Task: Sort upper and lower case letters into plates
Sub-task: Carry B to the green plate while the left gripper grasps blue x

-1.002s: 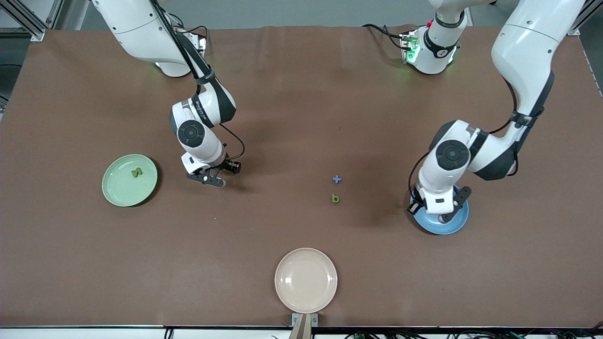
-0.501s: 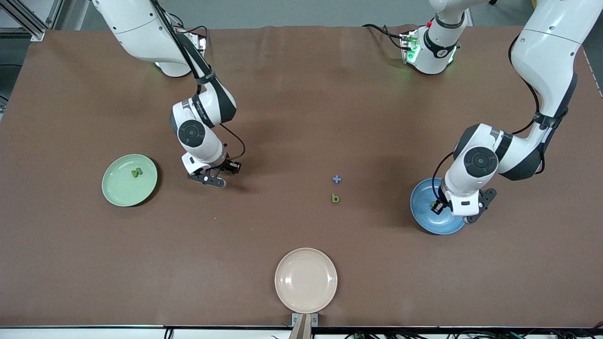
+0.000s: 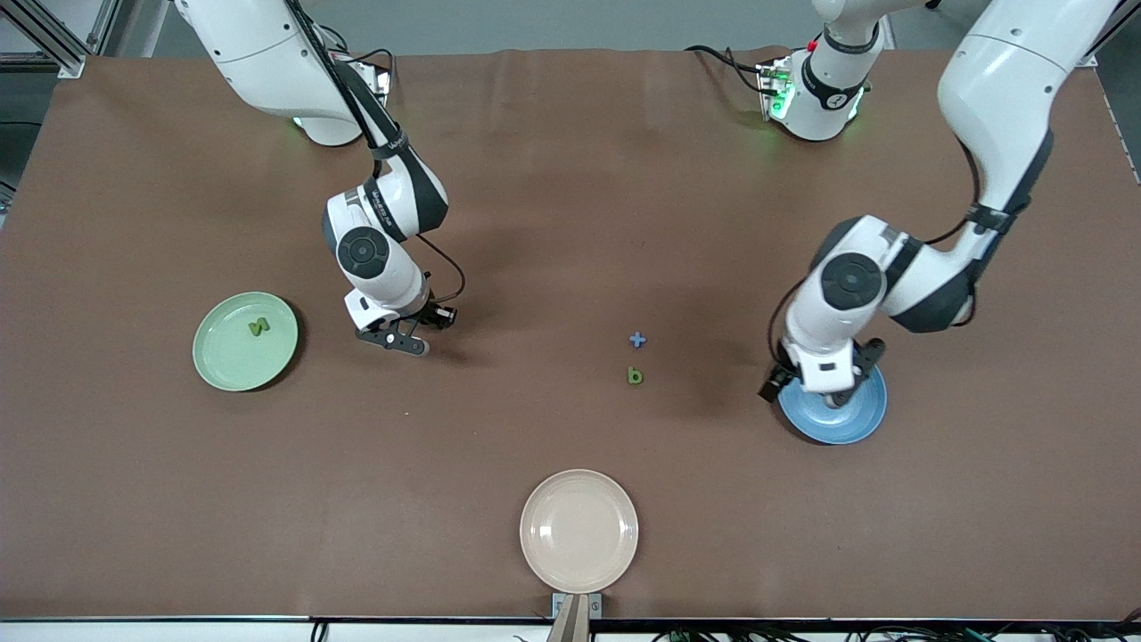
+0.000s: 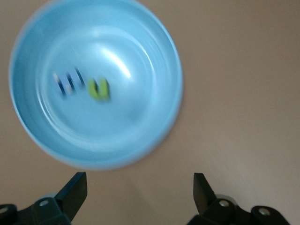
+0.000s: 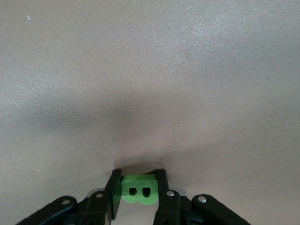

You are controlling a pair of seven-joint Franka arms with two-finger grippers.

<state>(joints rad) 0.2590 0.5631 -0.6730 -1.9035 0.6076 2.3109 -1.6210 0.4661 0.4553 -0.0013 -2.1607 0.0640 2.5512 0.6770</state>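
A pale green plate (image 3: 233, 361) holds a green N (image 3: 258, 328). My right gripper (image 3: 393, 341) is low over the bare table beside that plate and is shut on a green B (image 5: 138, 191). A blue x (image 3: 636, 340) and a green b (image 3: 635, 376) lie mid-table. The blue plate (image 3: 847, 419) holds a green u (image 4: 99, 88) and a blue m (image 4: 68, 83). My left gripper (image 3: 816, 388) hangs over that plate's edge. In the left wrist view it (image 4: 140, 187) is open and empty, over table beside the plate (image 4: 140, 136).
A cream-beige plate (image 3: 579, 530) sits at the table's edge nearest the front camera. The two arm bases and their cables stand along the edge farthest from the front camera. Brown tabletop lies between the plates.
My left gripper swung out toward the left arm's end of the blue plate, then back toward the middle of the table. The right gripper has barely moved.
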